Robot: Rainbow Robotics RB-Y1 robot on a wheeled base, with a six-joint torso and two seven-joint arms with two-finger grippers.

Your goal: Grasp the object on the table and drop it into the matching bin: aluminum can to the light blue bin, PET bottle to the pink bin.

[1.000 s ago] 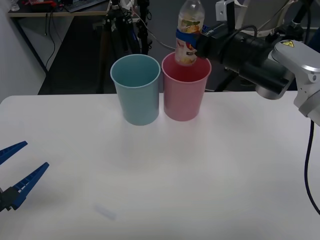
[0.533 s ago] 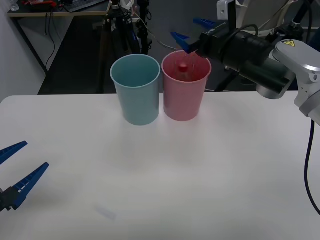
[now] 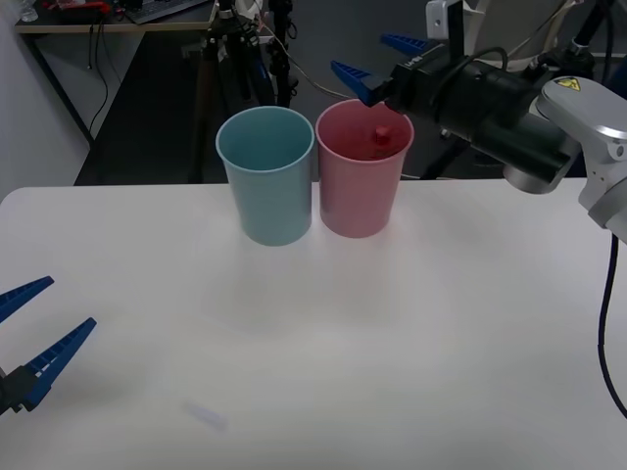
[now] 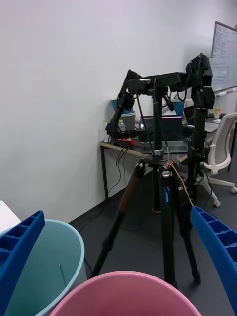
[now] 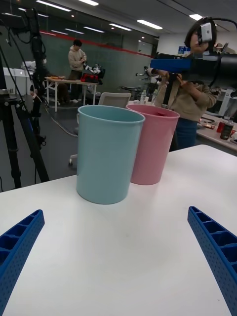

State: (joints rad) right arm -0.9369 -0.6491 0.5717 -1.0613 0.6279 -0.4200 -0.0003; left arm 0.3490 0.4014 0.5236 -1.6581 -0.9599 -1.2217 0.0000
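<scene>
**Already Dropped: Little Left to Spoil**

Evidently the PET bottle [image 3: 381,134] lay inside the pink bin [image 3: 360,201], red cap showing. The right gripper [image 3: 380,57] hovered above, fingers spread and empty; a careless retreat might clip the rim and topple it. The left gripper [image 3: 29,338] waited open near the table [image 3: 392,333] edge.

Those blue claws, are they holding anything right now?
No. The right gripper hangs open above the pink bin, the PET bottle inside it; the left gripper is open, empty.

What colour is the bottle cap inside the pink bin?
Red; the cap shows best in the front view, inside the pink bin.
</scene>
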